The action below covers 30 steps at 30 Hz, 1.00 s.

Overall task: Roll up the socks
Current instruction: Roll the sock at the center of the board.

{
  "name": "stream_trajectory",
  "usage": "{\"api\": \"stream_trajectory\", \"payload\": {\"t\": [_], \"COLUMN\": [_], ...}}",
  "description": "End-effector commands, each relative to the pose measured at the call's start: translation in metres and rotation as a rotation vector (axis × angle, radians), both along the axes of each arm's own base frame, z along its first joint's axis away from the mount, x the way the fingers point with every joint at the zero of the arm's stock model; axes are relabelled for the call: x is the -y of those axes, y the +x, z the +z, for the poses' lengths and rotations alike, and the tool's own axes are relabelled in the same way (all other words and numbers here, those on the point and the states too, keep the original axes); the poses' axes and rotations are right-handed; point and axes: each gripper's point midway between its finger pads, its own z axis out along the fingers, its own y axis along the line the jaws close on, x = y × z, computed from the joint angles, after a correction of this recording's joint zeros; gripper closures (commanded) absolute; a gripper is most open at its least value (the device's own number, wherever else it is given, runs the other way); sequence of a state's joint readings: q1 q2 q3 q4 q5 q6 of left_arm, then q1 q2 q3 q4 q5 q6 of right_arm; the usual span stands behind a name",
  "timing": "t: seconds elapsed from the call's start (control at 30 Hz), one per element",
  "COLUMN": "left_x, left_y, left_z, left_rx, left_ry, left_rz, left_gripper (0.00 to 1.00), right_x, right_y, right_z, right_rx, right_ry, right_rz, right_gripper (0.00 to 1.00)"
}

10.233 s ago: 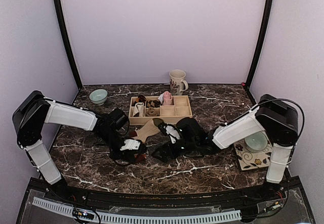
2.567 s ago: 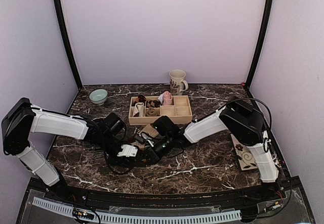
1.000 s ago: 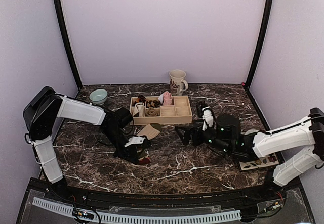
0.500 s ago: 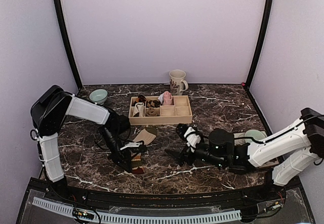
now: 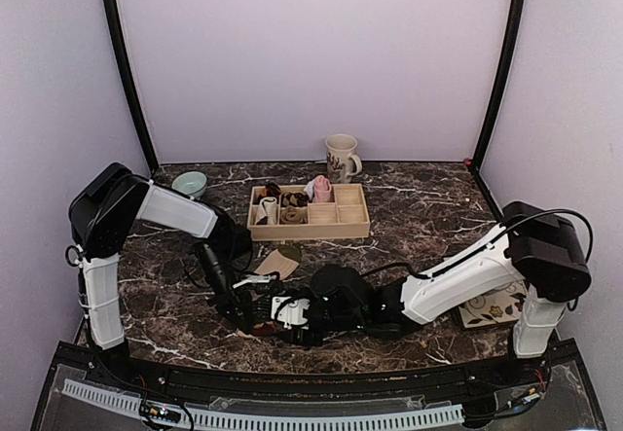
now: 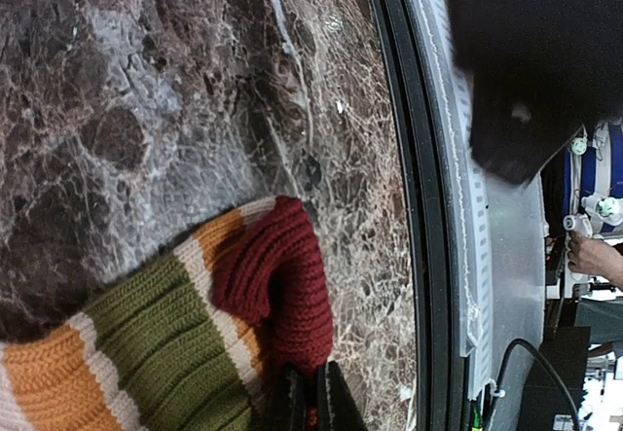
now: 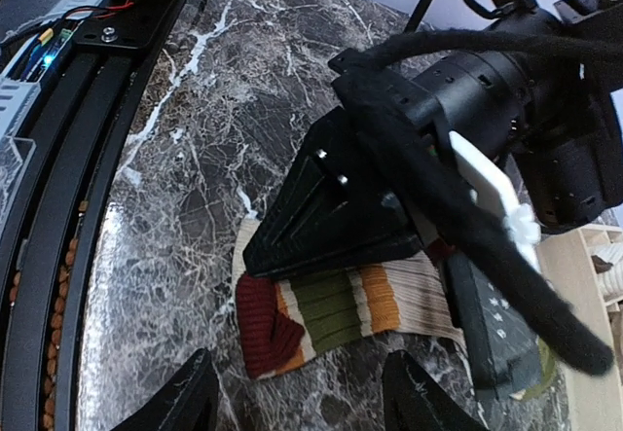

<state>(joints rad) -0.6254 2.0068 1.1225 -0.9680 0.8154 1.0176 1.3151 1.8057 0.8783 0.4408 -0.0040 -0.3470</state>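
The tan sock [image 7: 331, 314] lies flat on the counter [image 7: 185, 149] with its cuff toward the near edge. Your left gripper [image 6: 311, 402] has its jaws clenched on the dark-red cuff [image 6: 277, 290]; the right gripper [image 7: 302, 402] hovers just beside, jaws parted. Bring those down squarely on the cuff, then roll evenly.

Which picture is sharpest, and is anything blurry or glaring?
Left wrist view: the striped sock cuff shows crisp knit, while a dark shape at upper right is out of focus. Right wrist view: mostly sharp, its jaws at the bottom slightly soft. Top view: even light, no harsh shadows or glare.
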Motion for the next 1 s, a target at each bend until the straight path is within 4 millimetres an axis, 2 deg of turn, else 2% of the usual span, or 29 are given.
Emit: {"api": "stream_trajectory", "payload": {"t": [0.0, 0.03, 0.13, 0.5, 0.57, 0.67, 0.87, 0.9, 0.97], "left_x": [-0.010, -0.009, -0.008, -0.010, -0.010, -0.011, -0.012, -0.014, -0.016], "left_y": [-0.002, -0.001, -0.001, -0.001, -0.001, -0.001, -0.003, -0.002, 0.003], "left_z": [-0.015, -0.014, -0.011, -0.016, -0.017, -0.017, -0.016, -0.018, -0.022], "left_rx": [-0.015, -0.022, -0.030, -0.030, -0.025, -0.021, 0.002, 0.012, 0.055], "left_ry": [0.073, 0.073, 0.066, 0.075, 0.078, 0.078, 0.063, 0.074, 0.092], "left_rz": [-0.037, -0.037, -0.042, -0.055, -0.054, -0.052, -0.048, -0.054, -0.050], "left_gripper": [0.98, 0.98, 0.98, 0.98, 0.98, 0.98, 0.95, 0.94, 0.89], "right_x": [-0.025, -0.027, -0.033, -0.044, -0.046, -0.047, -0.042, -0.041, -0.042], "right_y": [-0.010, -0.012, -0.015, -0.011, -0.010, -0.011, -0.011, -0.012, -0.015], "right_z": [-0.016, -0.027, -0.040, -0.062, -0.065, -0.075, -0.083, -0.084, -0.086], "right_rx": [0.047, 0.042, 0.046, 0.079, 0.077, 0.070, 0.054, 0.044, 0.008], "right_ry": [-0.037, -0.063, -0.083, -0.090, -0.096, -0.128, -0.159, -0.165, -0.180], "right_rz": [0.112, 0.130, 0.160, 0.162, 0.163, 0.170, 0.165, 0.165, 0.167], "right_gripper": [0.46, 0.48, 0.50, 0.51, 0.54, 0.64, 0.96, 0.99, 1.00]}}
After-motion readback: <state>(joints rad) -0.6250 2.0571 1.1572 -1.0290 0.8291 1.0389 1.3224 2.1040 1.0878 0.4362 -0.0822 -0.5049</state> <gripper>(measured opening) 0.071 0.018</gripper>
